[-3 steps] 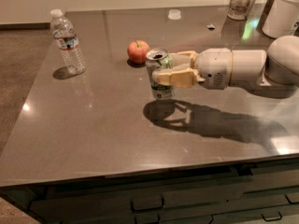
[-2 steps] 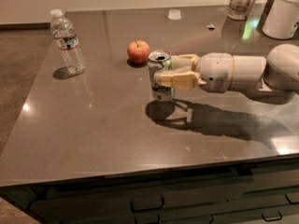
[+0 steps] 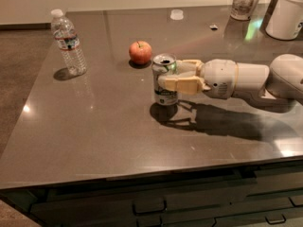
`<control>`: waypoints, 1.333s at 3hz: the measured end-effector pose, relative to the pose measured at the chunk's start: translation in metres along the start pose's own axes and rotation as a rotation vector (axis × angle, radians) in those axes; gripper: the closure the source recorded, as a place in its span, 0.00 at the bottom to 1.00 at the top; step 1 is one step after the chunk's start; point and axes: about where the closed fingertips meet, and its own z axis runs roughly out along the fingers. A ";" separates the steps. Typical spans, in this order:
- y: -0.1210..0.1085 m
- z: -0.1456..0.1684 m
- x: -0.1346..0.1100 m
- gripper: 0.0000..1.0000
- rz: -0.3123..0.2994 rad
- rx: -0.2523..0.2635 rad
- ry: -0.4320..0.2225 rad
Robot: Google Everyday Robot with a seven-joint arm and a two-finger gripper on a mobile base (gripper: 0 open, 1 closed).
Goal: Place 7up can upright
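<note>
The 7up can (image 3: 164, 81) is held upright near the middle of the dark table (image 3: 94, 141), its silver top with the opening facing up. Its base looks to be slightly above the table, just above its shadow. My gripper (image 3: 171, 76) reaches in from the right on a white arm (image 3: 246, 79). Its cream fingers (image 3: 182, 85) are closed around the can's right side, one in front and one behind.
A red apple (image 3: 140, 52) sits just behind and left of the can. A clear plastic water bottle (image 3: 68, 42) stands at the far left. A white lid (image 3: 176, 14), a jar (image 3: 245, 1) and a white container (image 3: 286, 13) are at the back right. Drawers run below the table's front edge.
The gripper with the can has lowered slightly and the can is now held upright just above the table. Apple and bottle have not moved.
</note>
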 end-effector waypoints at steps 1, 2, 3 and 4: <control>-0.001 -0.002 0.004 0.83 -0.007 0.004 -0.007; 0.000 -0.003 0.007 0.60 -0.030 0.004 -0.034; 0.000 -0.004 0.010 0.37 -0.041 0.003 -0.055; 0.000 -0.004 0.012 0.14 -0.044 0.001 -0.067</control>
